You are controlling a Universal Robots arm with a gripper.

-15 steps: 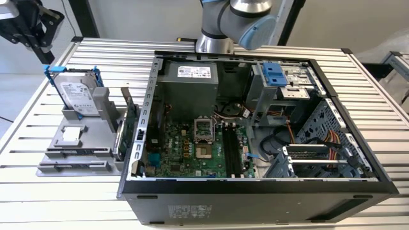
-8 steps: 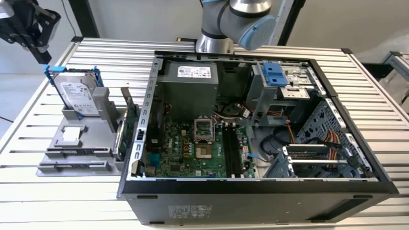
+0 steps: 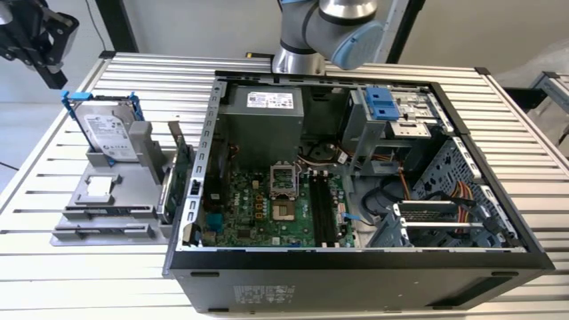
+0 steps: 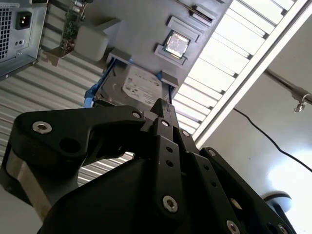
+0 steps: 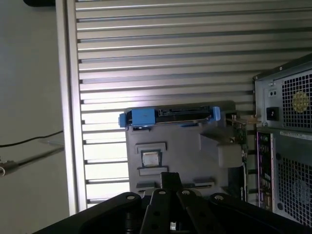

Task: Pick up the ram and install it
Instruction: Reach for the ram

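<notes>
The ram (image 3: 105, 212) lies flat in the near end of a grey holder (image 3: 133, 195), which sits on the slatted table (image 3: 80, 280) at the exterior view's left, just beside the open computer case (image 3: 356, 265). Its long axis runs across the scene from left to right, parallel to the near edge of the holder, with one end toward the case and the other toward the table's left edge. Which face is up cannot be made out. Farther back in the same holder a hard drive (image 3: 111, 133) in blue rails leans upright, and a green expansion card (image 3: 180, 167) stands on edge between the holder and the case wall. The gripper (image 3: 55, 77) hangs in the air above the far left corner of the table, beyond the hard drive and well apart from the ram. In the second wrist view its fingers (image 4: 161, 119) are pressed together with nothing between them. Inside the case, the long black memory slots (image 3: 322, 213) run near to far on the motherboard (image 3: 253, 207).
</notes>
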